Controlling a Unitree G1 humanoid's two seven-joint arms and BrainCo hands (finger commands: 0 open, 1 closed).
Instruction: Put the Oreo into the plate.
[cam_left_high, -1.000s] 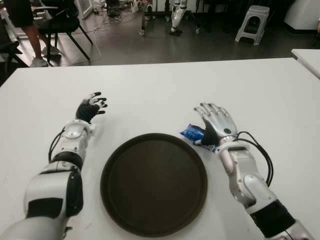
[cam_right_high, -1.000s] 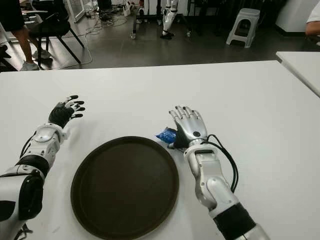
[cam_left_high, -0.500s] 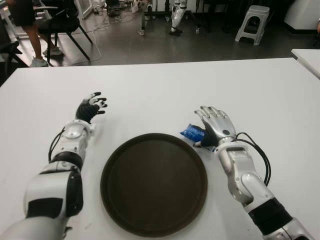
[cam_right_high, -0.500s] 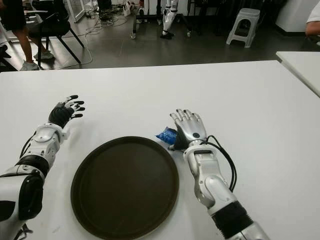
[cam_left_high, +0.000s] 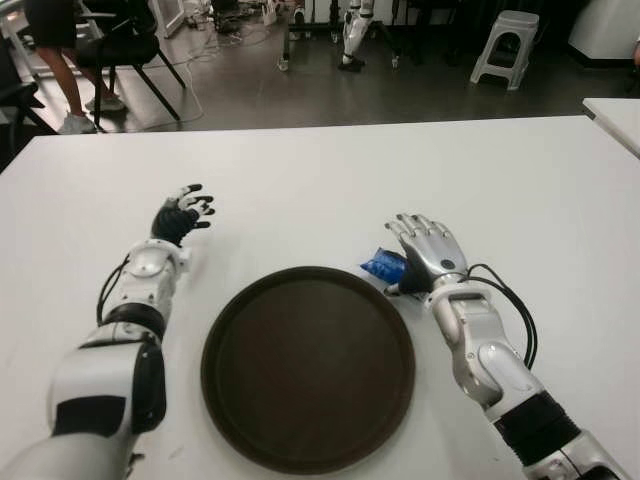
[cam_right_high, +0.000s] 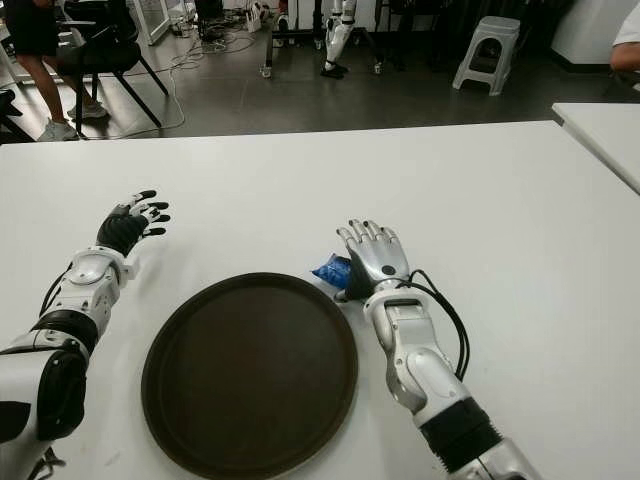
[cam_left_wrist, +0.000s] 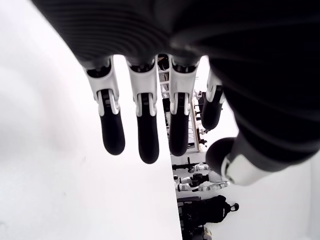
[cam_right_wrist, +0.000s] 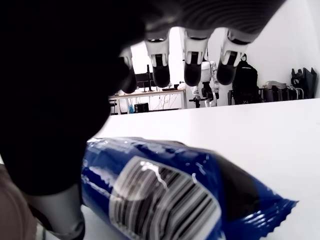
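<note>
Beside the plate (cam_left_high: 308, 368), our right hand (cam_left_high: 428, 258) hovers with fingers (cam_right_wrist: 193, 65) spread over the Oreo (cam_left_high: 384, 266), ungrasped on the counter (cam_left_high: 330, 190); pickup and placing remain, while the left hand (cam_left_high: 180, 216) idles, spread

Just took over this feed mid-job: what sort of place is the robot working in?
Probably a robotics lab or workshop. Beyond the white table another humanoid robot's legs stand on a dark floor strewn with cables, with a plastic stool nearby.
</note>
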